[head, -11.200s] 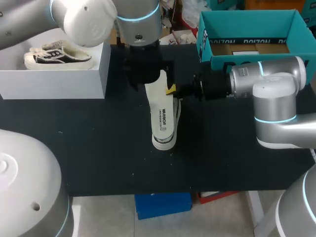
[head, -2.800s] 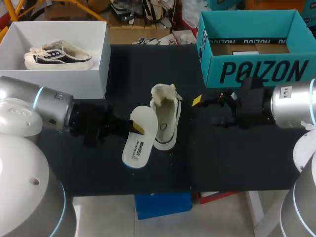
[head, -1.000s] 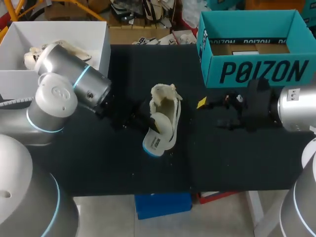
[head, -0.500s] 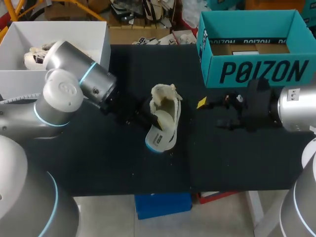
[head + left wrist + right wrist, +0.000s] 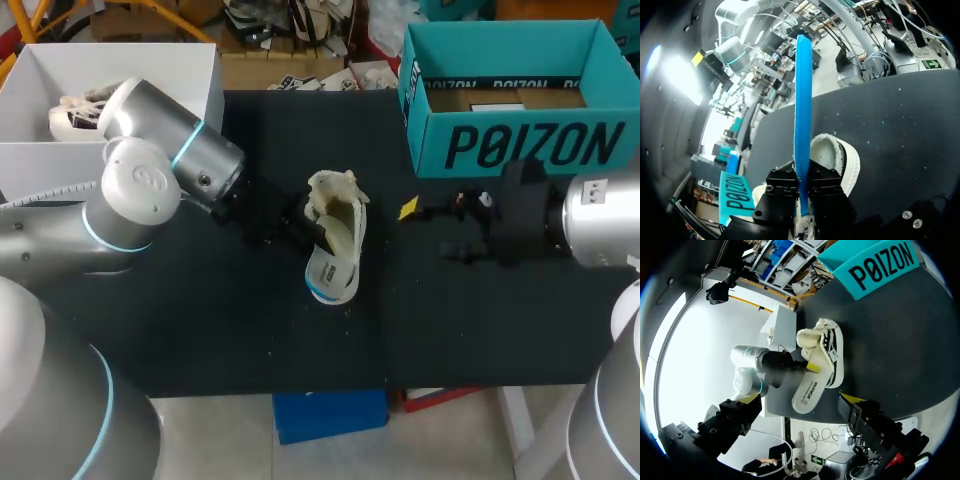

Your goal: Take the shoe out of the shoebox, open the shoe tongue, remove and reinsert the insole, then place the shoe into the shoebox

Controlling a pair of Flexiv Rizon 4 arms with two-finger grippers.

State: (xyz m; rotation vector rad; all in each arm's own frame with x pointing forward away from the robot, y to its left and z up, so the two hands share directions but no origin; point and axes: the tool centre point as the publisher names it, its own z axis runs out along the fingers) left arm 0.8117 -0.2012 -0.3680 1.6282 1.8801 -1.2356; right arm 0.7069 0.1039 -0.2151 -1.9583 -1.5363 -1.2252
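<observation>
Left arm (image 5: pixel 140 185) — left of the shoe (image 5: pixel 352 230) — rounded silver-grey shells, glowing cyan joint rings, black wrist. Right arm (image 5: pixel 600 220), right of the shoe: same silver and cyan, black right gripper (image 5: pixel 432 230) — yellow tips, screws.

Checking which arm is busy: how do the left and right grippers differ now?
The left gripper is shut on the insole; the right gripper is open and empty. The left gripper is at the shoe; the right gripper is apart from it, by the teal box. Both are over the table.
</observation>
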